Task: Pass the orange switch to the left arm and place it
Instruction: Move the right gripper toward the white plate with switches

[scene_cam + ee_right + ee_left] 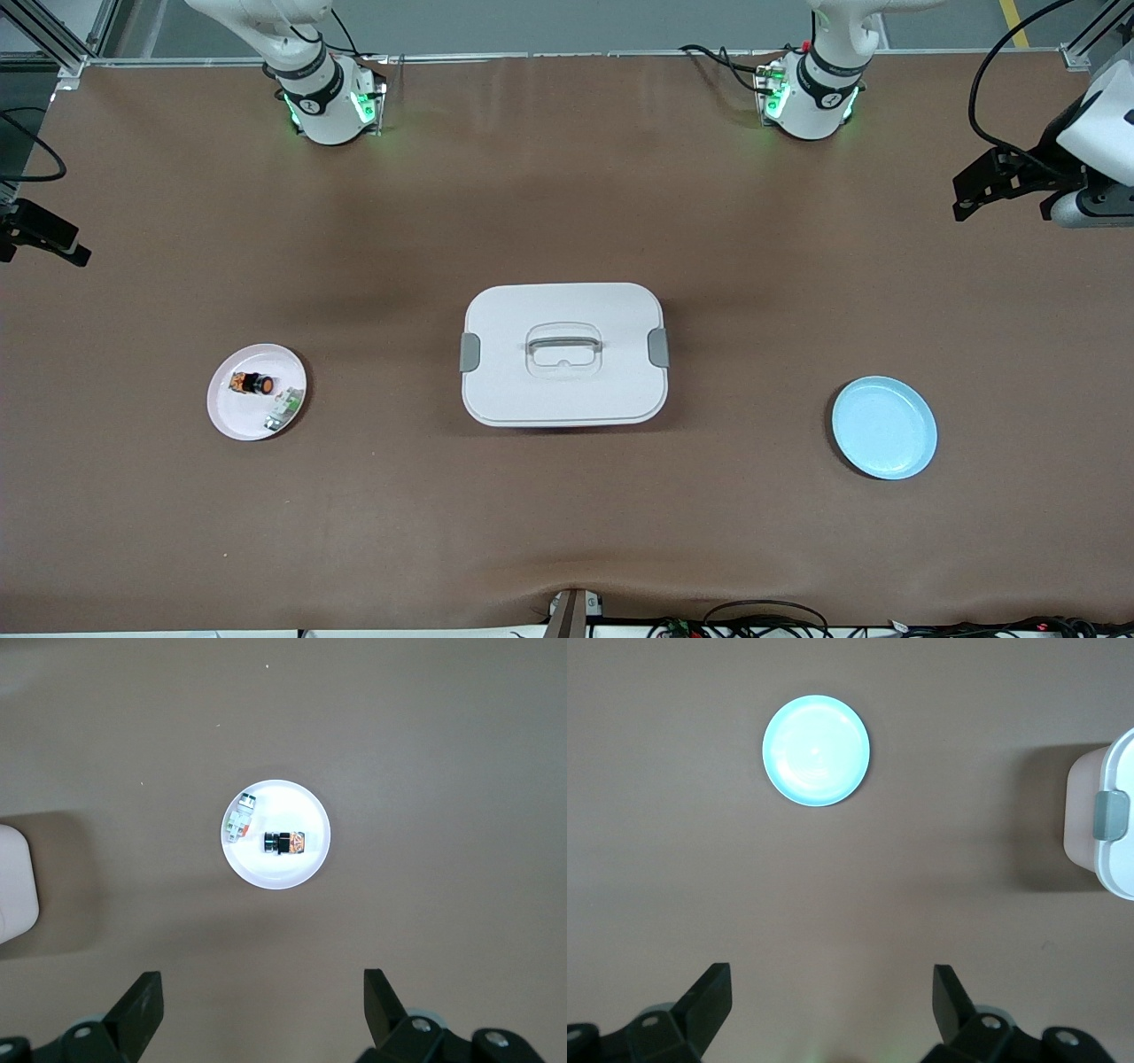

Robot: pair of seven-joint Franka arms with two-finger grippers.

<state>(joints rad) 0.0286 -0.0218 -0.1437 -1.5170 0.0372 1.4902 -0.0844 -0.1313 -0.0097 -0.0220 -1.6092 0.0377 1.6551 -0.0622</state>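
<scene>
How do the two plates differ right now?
The pink plate lies toward the right arm's end of the table; the blue plate lies toward the left arm's end. The pink plate holds the orange switch and a small green-and-white component; the blue plate holds nothing. Both are round and flat on the table, with the box between them.

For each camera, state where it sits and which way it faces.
Front view: high across the table, facing both arm bases; box central.
Left wrist view: high, looking down past the open left claw at the blue plate.
Right wrist view: down past the open right claw at the orange switch on the white plate.
Both wrist views catch the box's edge.
</scene>
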